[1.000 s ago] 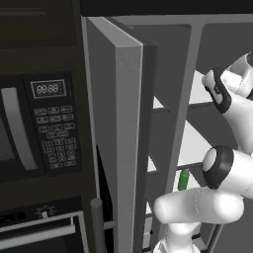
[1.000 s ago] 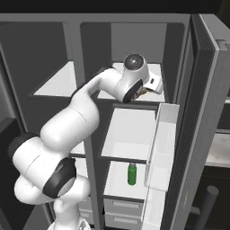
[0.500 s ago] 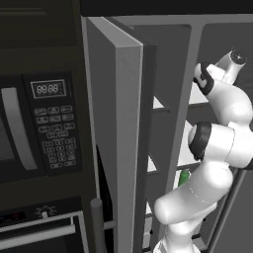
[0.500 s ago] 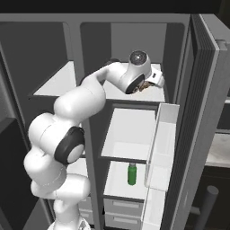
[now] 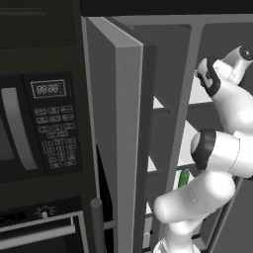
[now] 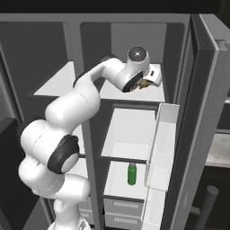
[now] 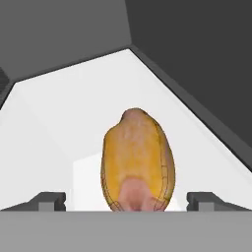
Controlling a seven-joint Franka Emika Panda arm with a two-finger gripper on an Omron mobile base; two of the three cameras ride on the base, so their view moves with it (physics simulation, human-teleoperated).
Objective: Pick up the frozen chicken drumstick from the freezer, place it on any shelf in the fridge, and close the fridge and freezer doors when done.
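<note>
White arm stretched high over the top fridge shelf — gripper jaws spread wide apart.

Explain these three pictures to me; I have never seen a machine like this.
This is a computer-rendered kitchen. The white jointed thing is a robot arm on a base that can drive. Two pictures come from cameras on that base, one behind the arm to its left and one to its right. The third comes from a camera on the hand, looking along the claw.

The arm reaches into a tall grey fridge whose doors stand open: one door shows in the left view beside a microwave, the other in the right view. A green bottle stands on a lower shelf.

In the hand view, a golden-brown chicken drumstick sits between the two fingertips over the white top shelf. The claw is open, its tips apart from the meat. I cannot tell whether the drumstick already rests on the shelf.
</note>
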